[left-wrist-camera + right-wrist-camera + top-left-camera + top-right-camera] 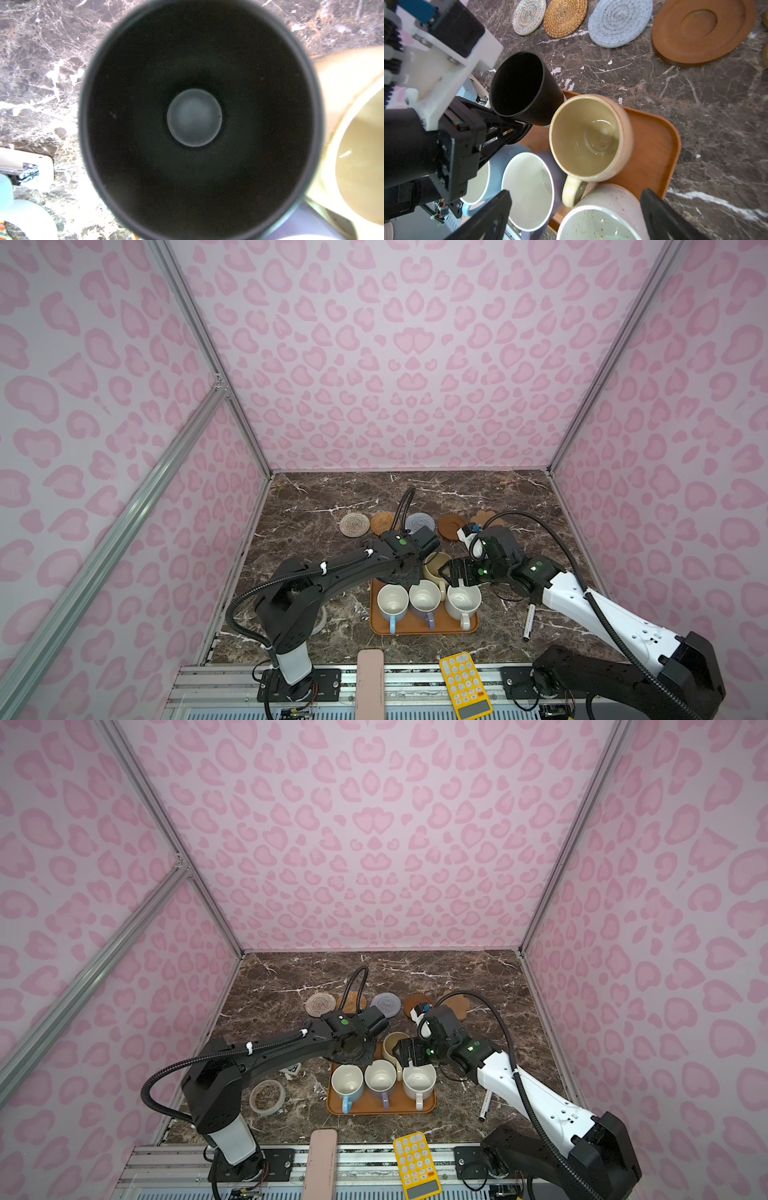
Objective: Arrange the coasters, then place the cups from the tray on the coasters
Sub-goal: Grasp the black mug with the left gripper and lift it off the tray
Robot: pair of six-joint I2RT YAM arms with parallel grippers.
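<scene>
tray point(412, 625) orange-brown | cup point(519, 87) black | table point(332, 493) brown marble | walls point(395, 344) pink leopard-print

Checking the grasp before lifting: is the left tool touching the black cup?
Touching. Right wrist view shows the left tool closed on the black cup at its side.

**High Pair, Close Wrists**

Both top views looked down from afar toward the back wall point(395, 364), sharing the whole surface point(324, 497). The left wrist view stared closely into the black cup point(194, 62); the right wrist view, nearby, shared it.
</scene>
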